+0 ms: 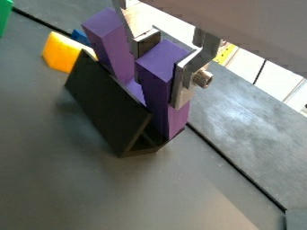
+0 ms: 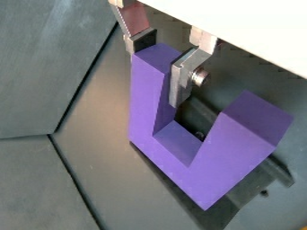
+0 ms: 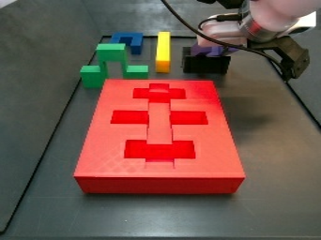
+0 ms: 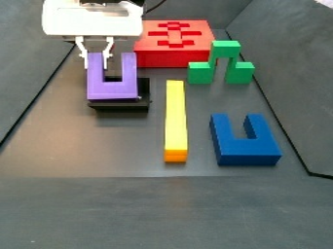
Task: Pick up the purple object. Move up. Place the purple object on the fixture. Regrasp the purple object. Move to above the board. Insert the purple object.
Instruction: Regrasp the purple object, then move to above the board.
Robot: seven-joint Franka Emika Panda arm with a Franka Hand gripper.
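The purple object [image 4: 113,89] leans at a slant on the black fixture [image 4: 120,105], prongs up, left of the yellow bar. My gripper [image 4: 96,51] tilts down at a slant over its left prong, with a finger on each side. In both wrist views the silver fingers [image 1: 192,72] sit against opposite faces of one prong [image 1: 162,90], about a prong's width apart, so my gripper [image 1: 168,58] [image 2: 160,58] is shut on the purple object [image 2: 228,144]. The fixture [image 1: 108,112] slopes down beneath it. The red board [image 3: 100,141] lies in front of the fixture [image 3: 201,66], with its recessed cutouts bare.
A yellow bar [image 4: 174,122] lies beside the fixture, and a blue U-shaped block [image 4: 244,138] lies past it. Green blocks [image 4: 221,63] sit next to the board [image 4: 156,53]. Dark walls rise around the floor.
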